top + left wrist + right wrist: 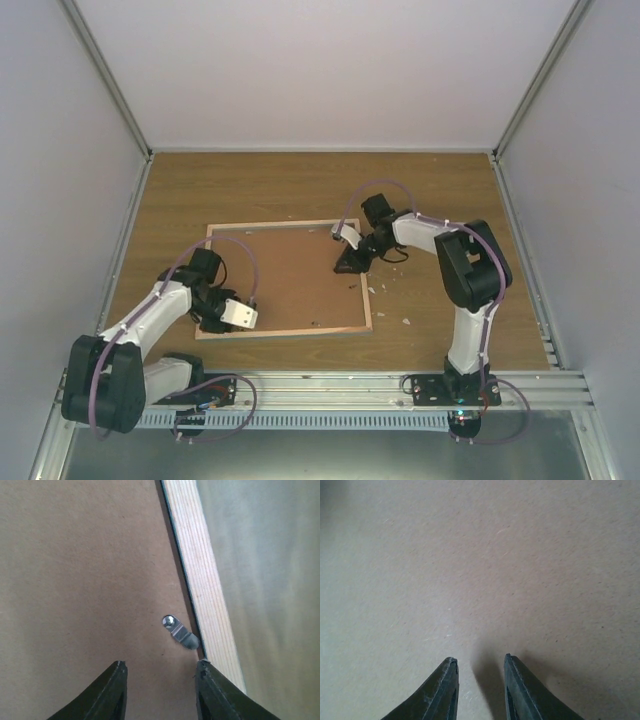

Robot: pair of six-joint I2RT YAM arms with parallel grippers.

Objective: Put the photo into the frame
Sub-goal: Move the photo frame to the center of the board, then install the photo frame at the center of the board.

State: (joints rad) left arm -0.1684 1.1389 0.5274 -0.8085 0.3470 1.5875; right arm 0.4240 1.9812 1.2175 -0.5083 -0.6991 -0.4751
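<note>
The frame (pixel 290 285) lies face down on the table, brown board up inside a light wood edge (pixel 200 580). The photo is hidden. My left gripper (pixel 214 320) hovers at the frame's near left edge. In the left wrist view it (pixel 161 663) is open and holds nothing, with a small metal tab (pixel 180 632) just ahead, its end toward the wood edge. My right gripper (pixel 346 267) is over the board near the frame's right side. In the right wrist view it (pixel 479 657) stands open above bare brown board (pixel 480 560), nothing between its fingers.
Small pale scraps (pixel 405 322) lie on the wooden table right of the frame. A metal rail (pixel 330 385) runs along the near edge by the arm bases. Grey walls (pixel 60 200) close in both sides and the back.
</note>
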